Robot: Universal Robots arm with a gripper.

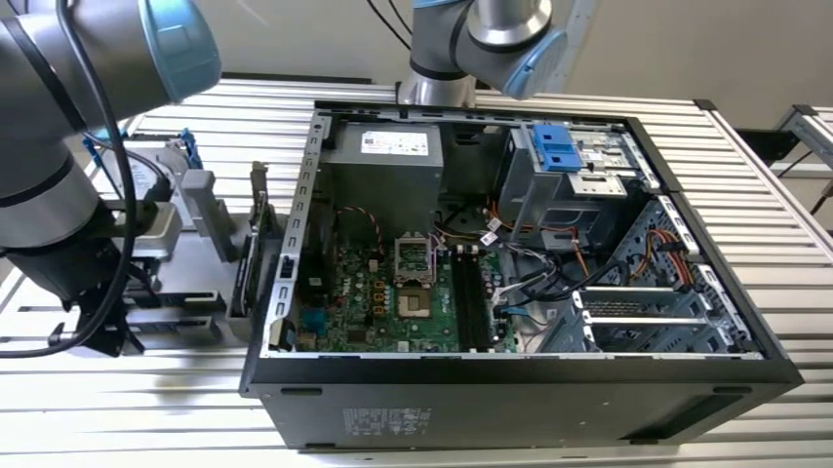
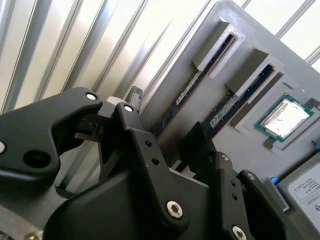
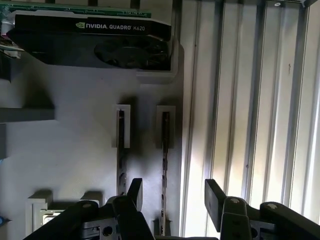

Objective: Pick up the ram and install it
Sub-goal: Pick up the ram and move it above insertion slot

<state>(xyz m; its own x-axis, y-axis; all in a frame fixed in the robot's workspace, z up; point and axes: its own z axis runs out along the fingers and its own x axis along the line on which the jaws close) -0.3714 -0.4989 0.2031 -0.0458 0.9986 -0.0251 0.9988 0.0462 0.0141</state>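
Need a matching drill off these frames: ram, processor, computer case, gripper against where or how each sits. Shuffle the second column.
Things:
1. ram
2. processor
3. computer case
4. gripper

Places or states:
A. open, above the grey holder
B. lying with its side open on the slatted table
C. edge-on in a narrow slot of the grey holder
D. flat in a square pocket of the grey holder

Pairs: 1-C, 2-D, 3-B, 4-A

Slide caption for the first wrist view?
Open gripper lined up over a ram stick slotted in the gray tray, graphics card nearby.
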